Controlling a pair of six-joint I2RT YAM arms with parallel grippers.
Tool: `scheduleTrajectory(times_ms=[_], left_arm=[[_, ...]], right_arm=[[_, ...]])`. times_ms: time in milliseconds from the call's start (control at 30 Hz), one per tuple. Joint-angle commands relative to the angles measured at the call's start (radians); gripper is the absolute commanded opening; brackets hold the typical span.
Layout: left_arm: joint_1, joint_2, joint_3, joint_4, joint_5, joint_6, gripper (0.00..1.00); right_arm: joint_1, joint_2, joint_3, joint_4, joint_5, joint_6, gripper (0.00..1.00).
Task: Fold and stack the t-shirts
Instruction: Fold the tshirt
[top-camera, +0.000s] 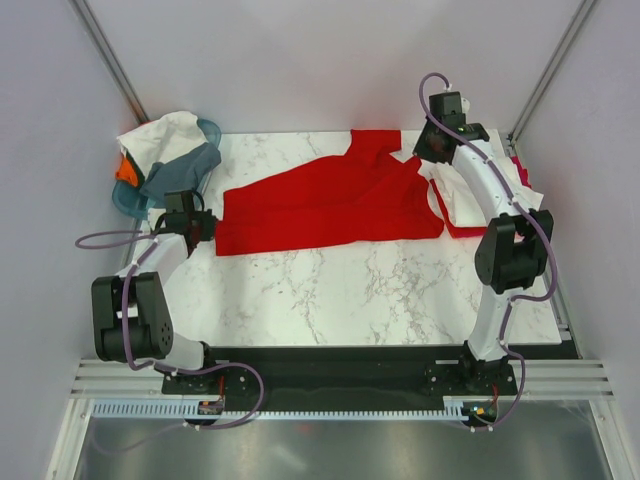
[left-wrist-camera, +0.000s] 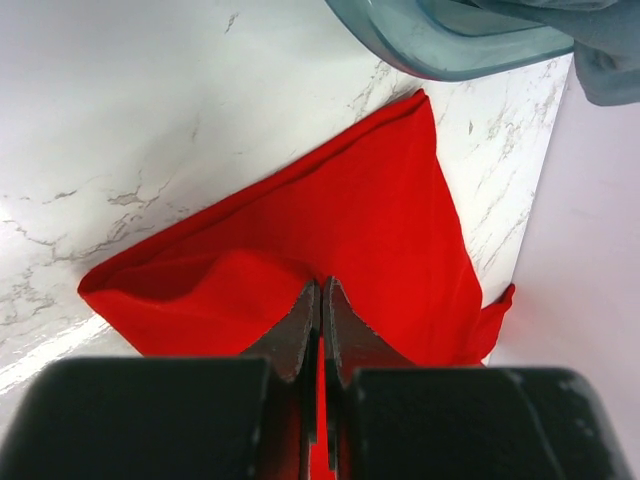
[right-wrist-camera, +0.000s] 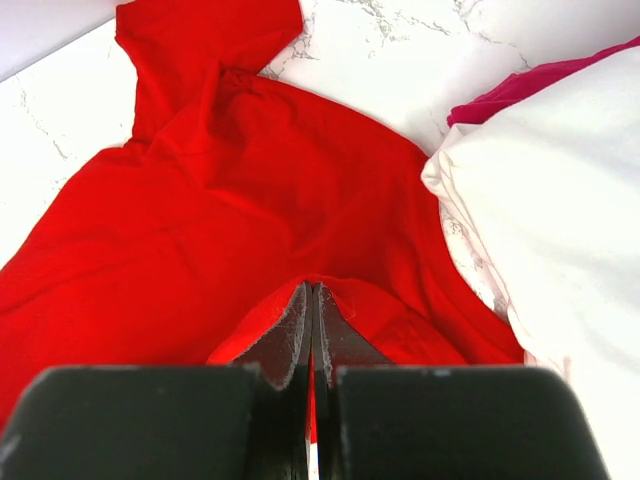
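Lab cell: white panels, marble tabletop

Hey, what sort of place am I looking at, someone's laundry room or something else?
Probably a robot lab test cell: two arms mounted at a marble-look table, plain white walls enclosing it, and a red t-shirt near a teal basket.

The left gripper pinches a raised fold of the red shirt, its jaws pressed together on the cloth. The shirt lies on the marble table, one corner pointing toward the teal basket, where grey cloth spills out.
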Motion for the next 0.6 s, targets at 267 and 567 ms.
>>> scheduleTrajectory(times_ms=[267, 567], left_arm=[[0.008, 0.051, 0.022, 0.055, -0.006, -0.047, 0.02], [0.009, 0.098, 0.043, 0.075, -0.009, -0.050, 0.03]], right_arm=[[-0.005, 0.065, 0.094, 0.005, -0.024, 0.019, 0.00], [-0.004, 0.149, 0.190, 0.003, -0.041, 0.032, 0.00]])
